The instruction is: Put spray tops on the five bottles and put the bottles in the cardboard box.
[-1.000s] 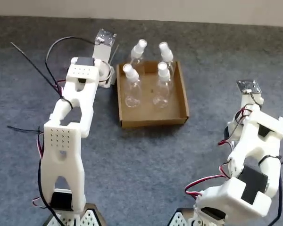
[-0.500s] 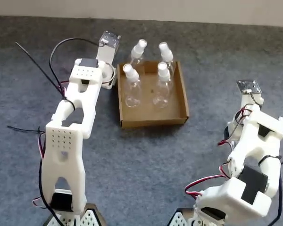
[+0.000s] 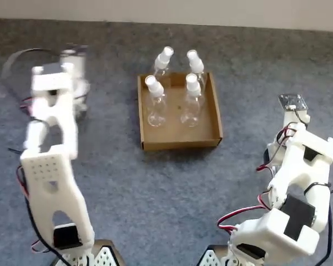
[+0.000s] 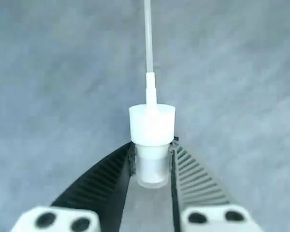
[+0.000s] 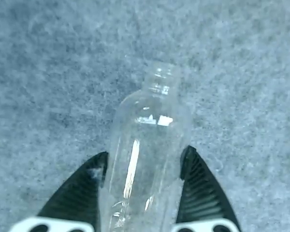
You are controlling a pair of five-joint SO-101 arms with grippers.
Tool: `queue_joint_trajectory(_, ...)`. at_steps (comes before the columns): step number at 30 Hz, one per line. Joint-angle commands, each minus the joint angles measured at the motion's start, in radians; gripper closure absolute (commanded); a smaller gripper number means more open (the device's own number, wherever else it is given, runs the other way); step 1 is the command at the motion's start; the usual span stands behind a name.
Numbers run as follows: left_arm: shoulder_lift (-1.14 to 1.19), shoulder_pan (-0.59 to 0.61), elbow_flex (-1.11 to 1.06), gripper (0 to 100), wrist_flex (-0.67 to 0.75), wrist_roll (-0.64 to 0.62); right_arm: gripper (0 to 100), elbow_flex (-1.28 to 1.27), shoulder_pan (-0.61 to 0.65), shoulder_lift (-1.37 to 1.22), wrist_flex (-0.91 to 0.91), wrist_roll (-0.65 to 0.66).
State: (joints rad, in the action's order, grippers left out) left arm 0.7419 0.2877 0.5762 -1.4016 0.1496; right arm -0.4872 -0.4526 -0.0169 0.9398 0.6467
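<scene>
Across grey carpet, two white arms. Half a second ago, close against the left wall of the shallow brown cardboard box. Now swung out well apart from it, blurred in motion: the left arm. No shift in the right arm, folded near the right side. By judgement, no drop-off under way but a carry of the last cap toward the last bare neck, with the capping and boxing of the fifth not yet done.

One box. Inside, four clear plastic bottles, upright in two pairs, each wearing its white cap.

One more clear bottle, neck open, over carpet. Clasped round its body by the right gripper, jaws spread just to its width.

One loose white spray top with thin dip tube. Pinched at its lower part by the left gripper, jaws nearly closed.
</scene>
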Motion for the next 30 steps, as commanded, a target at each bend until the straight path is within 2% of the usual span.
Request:
queue_joint_trajectory(1, -0.119, 0.035, 0.004, 95, -0.272, -0.121, 98.8, 0.016, 0.001, 0.001, -0.010, 0.005)
queue_joint_trajectory(3, -0.128, 0.039, 0.004, 95, -0.351, -0.187, 98.8, 0.016, 0.001, 0.001, -0.008, 0.003)
queue_joint_trajectory(7, -0.140, 0.035, -0.067, 95, -0.364, -0.264, 98.8, 0.016, -0.008, 0.001, -0.008, 0.003)
queue_joint_trajectory(12, -0.323, 0.001, -0.338, 96, -0.358, -0.270, 98.8, 0.015, -0.021, 0.001, -0.008, 0.008)
queue_joint_trajectory(18, -0.785, -0.061, -0.782, 96, -0.157, -0.279, 98.8, 0.015, 0.010, -0.004, -0.008, 0.008)
queue_joint_trajectory(21, -0.966, -0.157, -0.992, 96, -0.040, -0.365, 98.8, 0.015, 0.028, -0.004, -0.008, 0.005)
queue_joint_trajectory(25, -1.047, -0.262, -1.142, 96, 0.144, -0.542, 98.8, 0.015, 0.035, -0.004, -0.008, 0.005)
queue_joint_trajectory(30, -1.047, -0.289, -1.201, 96, 0.233, -0.574, 98.8, 0.015, 0.025, -0.004, -0.008, 0.005)
